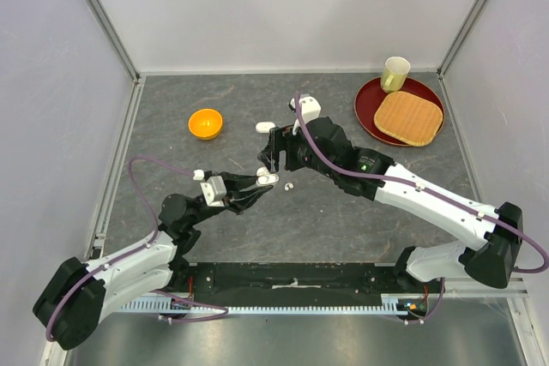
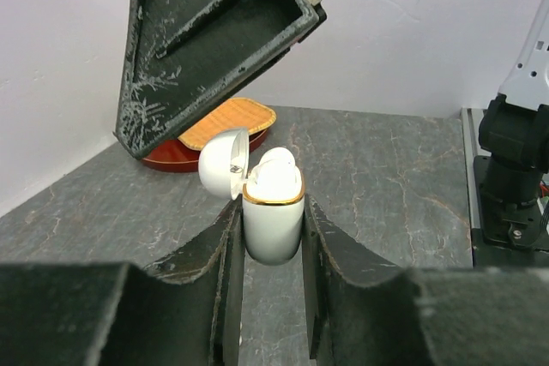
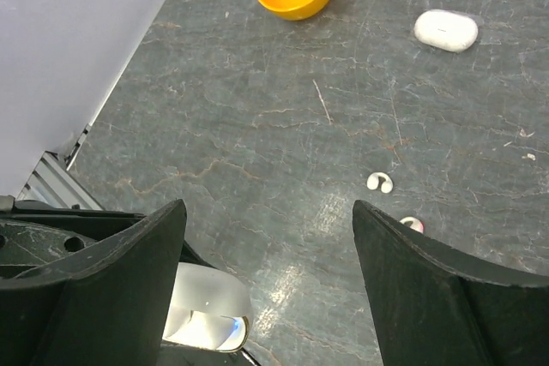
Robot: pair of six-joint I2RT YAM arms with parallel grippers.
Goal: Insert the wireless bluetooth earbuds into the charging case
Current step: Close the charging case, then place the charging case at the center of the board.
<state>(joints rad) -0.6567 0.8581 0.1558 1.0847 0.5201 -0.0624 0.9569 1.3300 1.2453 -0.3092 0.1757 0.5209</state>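
Observation:
My left gripper [image 2: 272, 212] is shut on a white charging case [image 2: 273, 227] with a gold rim, held upright with its lid [image 2: 225, 163] swung open to the left. No earbuds sit in its top. My right gripper [image 3: 268, 212] hangs open just above and beside that case [image 3: 206, 308], nothing between its fingers [image 3: 129, 285]. Two loose earbuds lie on the table: one [image 3: 379, 182] in full view, another [image 3: 412, 225] half hidden by the right finger. From above, the case [image 1: 268, 179] is at the left gripper [image 1: 262, 183], with an earbud [image 1: 288, 185] just right of it.
A second, closed white case [image 1: 265, 127] lies behind the right gripper [image 1: 271, 158]. An orange bowl [image 1: 205, 123] stands at the back left. At the back right a red plate [image 1: 371, 111] carries a woven mat [image 1: 408, 117], with a pale cup [image 1: 395, 74] at its rim.

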